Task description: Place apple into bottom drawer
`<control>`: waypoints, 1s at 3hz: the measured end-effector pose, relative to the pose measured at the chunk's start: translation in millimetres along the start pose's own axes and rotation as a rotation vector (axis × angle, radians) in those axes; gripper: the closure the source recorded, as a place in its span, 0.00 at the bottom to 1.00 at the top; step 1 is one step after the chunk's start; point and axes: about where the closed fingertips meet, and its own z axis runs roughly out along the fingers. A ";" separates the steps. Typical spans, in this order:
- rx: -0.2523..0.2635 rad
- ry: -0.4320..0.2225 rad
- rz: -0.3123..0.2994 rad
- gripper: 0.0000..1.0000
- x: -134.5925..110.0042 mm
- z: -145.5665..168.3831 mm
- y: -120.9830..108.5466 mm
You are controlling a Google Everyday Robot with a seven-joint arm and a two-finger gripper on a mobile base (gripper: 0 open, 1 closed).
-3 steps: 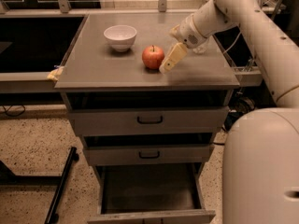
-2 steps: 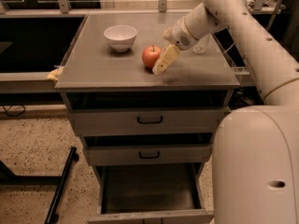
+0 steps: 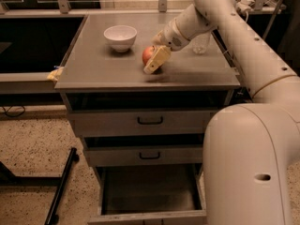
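A small red-orange apple (image 3: 148, 54) sits on top of the grey cabinet (image 3: 103, 71), right of the white bowl. My gripper (image 3: 156, 58) reaches in from the right and is around the apple; one tan finger (image 3: 157, 60) lies across its front right side and hides part of it. The other finger is hidden behind the apple. The bottom drawer (image 3: 150, 191) is pulled out below, showing its dark inside, with nothing visible in it.
A white bowl (image 3: 120, 36) stands on the cabinet top at the back left. A clear glass (image 3: 200, 43) stands at the back right, behind my arm. Two shallower drawers with black handles (image 3: 150, 121) are closed. A black stand leg (image 3: 61, 186) lies on the floor at left.
My gripper has moved left, from beside the apple's right side to around it. The apple, the bowl and the drawers have not moved.
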 end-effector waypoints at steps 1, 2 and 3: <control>0.000 0.000 0.000 0.41 0.0 0.0 0.0; 0.000 0.000 0.000 0.64 0.0 0.1 0.0; -0.004 -0.008 -0.011 0.87 -3.0 -3.6 7.7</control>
